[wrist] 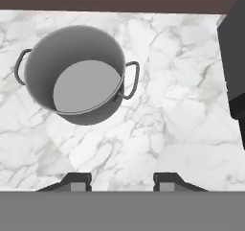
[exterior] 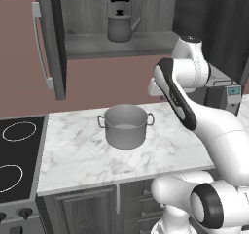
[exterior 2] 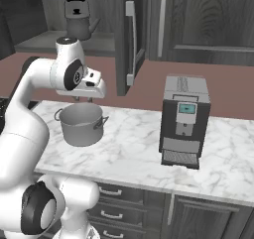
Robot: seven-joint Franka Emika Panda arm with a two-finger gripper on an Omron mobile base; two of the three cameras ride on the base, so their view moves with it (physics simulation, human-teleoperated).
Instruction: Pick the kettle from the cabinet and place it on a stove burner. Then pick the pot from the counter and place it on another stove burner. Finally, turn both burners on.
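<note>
The small grey kettle (exterior: 120, 26) (exterior 2: 79, 20) with its black arched handle stands on the shelf of the open cabinet (exterior: 121, 44). The wide lidless pot (exterior: 125, 126) (exterior 2: 81, 124) (wrist: 74, 81) rests on the marble counter (exterior: 73, 155) (exterior 2: 139, 153). My gripper (exterior 2: 82, 100) (wrist: 122, 179) hovers above the counter, just right of the pot and well below the kettle, pointing down. It is open and empty. Two white-ringed burners (exterior: 19, 131) (exterior: 9, 177) show on the black cooktop at the left.
The cabinet door (exterior: 51, 39) (exterior 2: 130, 39) hangs open with its silver bar handle outward. A black and silver coffee machine (exterior 2: 185, 121) (wrist: 234, 57) stands on the counter to the right. Stove knobs (exterior: 22, 212) line the cooktop's front.
</note>
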